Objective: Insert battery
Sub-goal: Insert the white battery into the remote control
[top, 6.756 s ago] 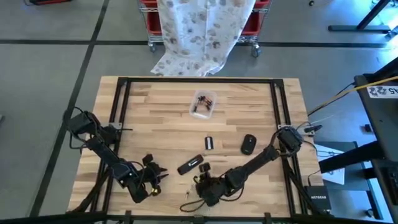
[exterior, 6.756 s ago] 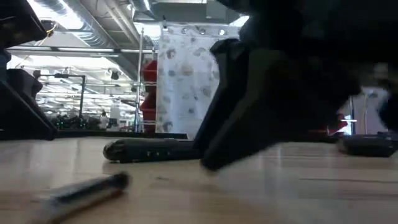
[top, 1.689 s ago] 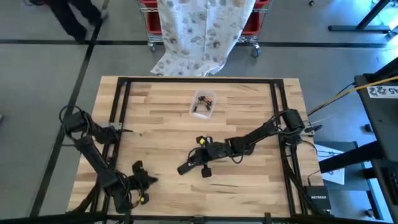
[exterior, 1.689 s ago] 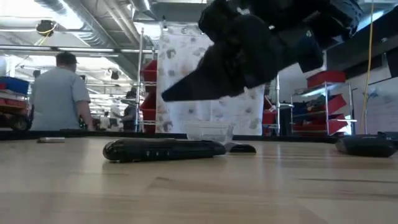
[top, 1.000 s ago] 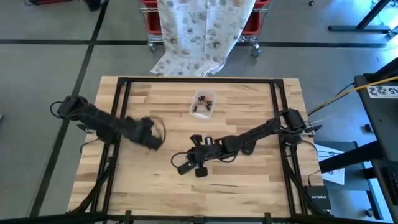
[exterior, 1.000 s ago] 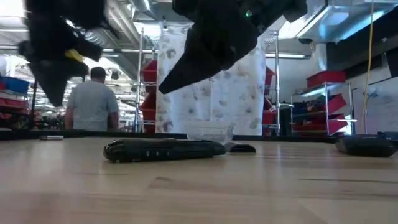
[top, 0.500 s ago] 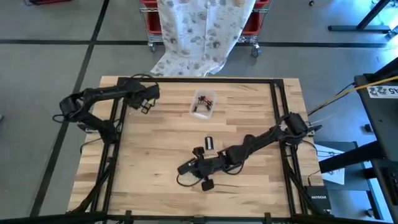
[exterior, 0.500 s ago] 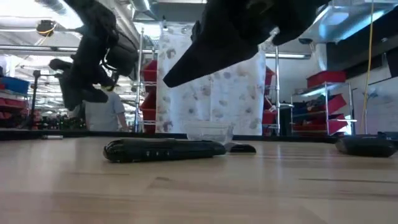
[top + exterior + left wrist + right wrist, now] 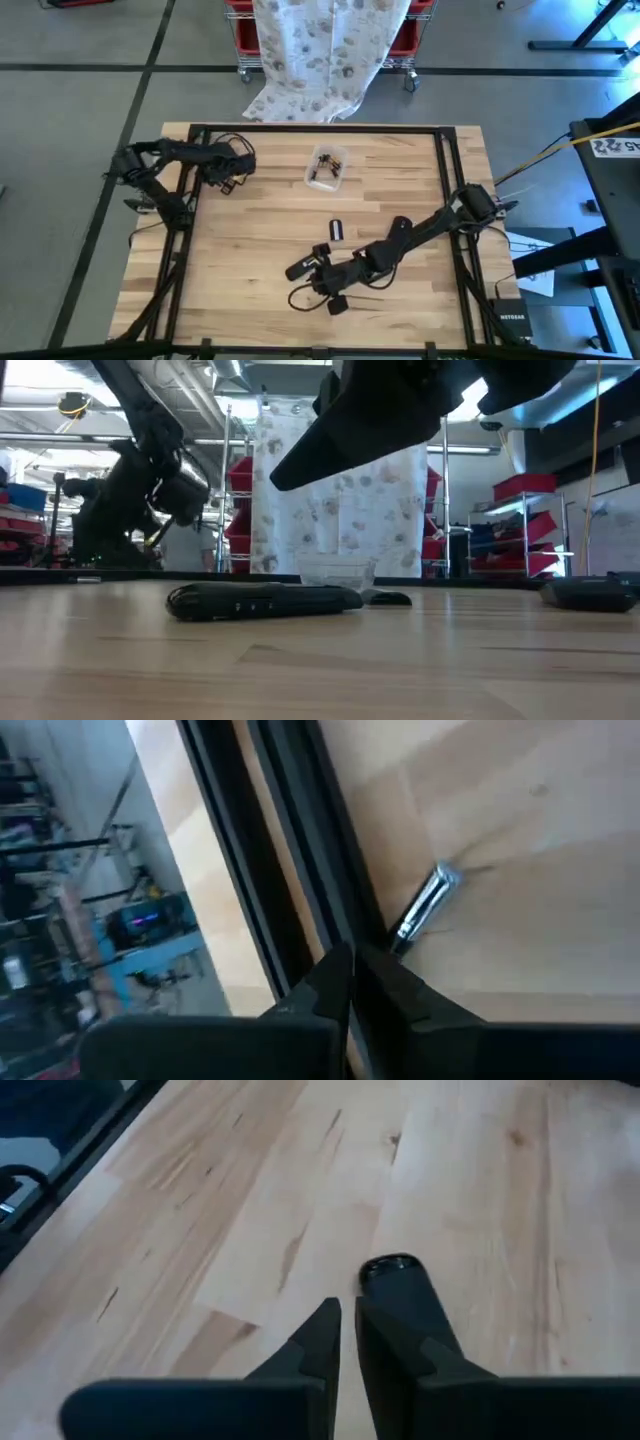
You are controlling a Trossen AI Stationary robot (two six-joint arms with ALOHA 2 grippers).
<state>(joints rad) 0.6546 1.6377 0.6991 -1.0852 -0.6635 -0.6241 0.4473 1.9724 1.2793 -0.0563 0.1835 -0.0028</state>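
The right gripper hovers over the remote near the table's front middle, fingers slightly apart, hiding part of it. The battery lies beside the frame rail at the far left, before the left gripper, which is closed. "NETGEAR" is readable on the black box at the table's front right.

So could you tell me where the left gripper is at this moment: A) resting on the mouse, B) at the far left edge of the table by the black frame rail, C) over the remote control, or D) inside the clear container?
B: the high view shows the left gripper at the table's far left, beside the black frame rail; the left wrist view shows that rail just ahead of its fingers.
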